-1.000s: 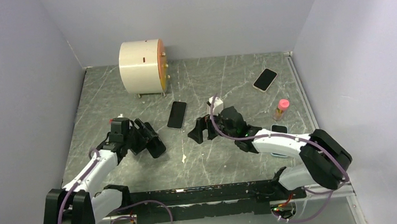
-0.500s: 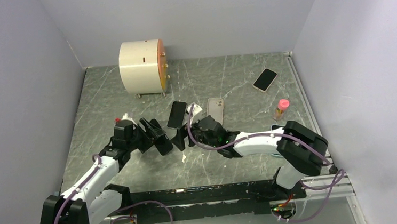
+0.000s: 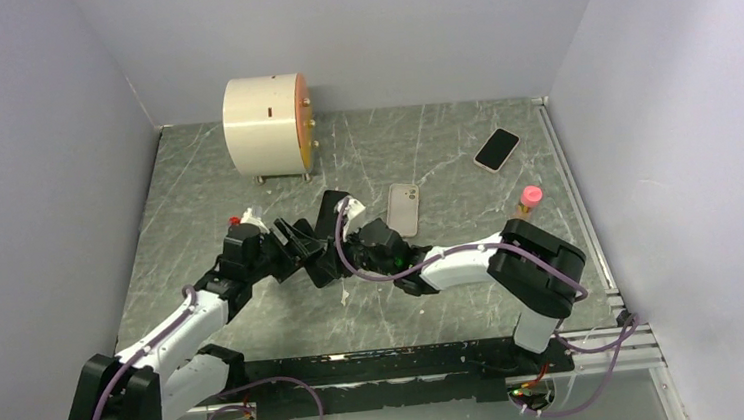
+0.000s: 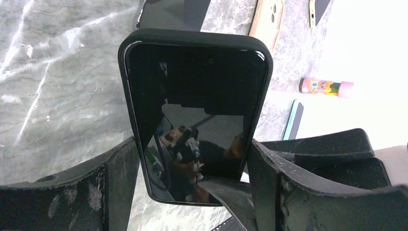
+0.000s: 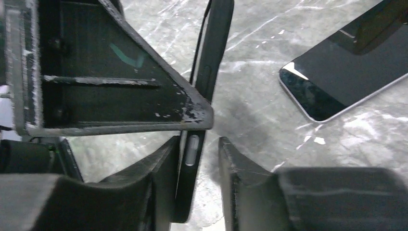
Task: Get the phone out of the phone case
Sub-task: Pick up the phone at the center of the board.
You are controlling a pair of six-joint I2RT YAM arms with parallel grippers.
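A black phone in its black phone case (image 4: 195,96) is held upright off the table, its dark screen facing the left wrist camera. My left gripper (image 4: 192,185) is shut on the case's two long edges, and its fingers (image 4: 118,187) press the sides. In the right wrist view I see the case edge-on (image 5: 211,53). My right gripper (image 5: 199,178) straddles that edge near the side button. One finger touches the case and a gap remains at the other. From above, the left gripper (image 3: 299,256) and the right gripper (image 3: 335,241) meet at mid-table.
Just beyond the grippers a bare black phone (image 5: 346,72) lies flat. A beige case (image 3: 404,208) lies to its right and another phone (image 3: 497,148) at the back right. A pink-capped bottle (image 3: 525,201) stands near the right edge, a white cylinder (image 3: 266,126) at the back left.
My right arm has swung left from mid-table to the held phone, and its fingers have narrowed around the phone's edge. The left arm has carried the phone slightly right and forward.
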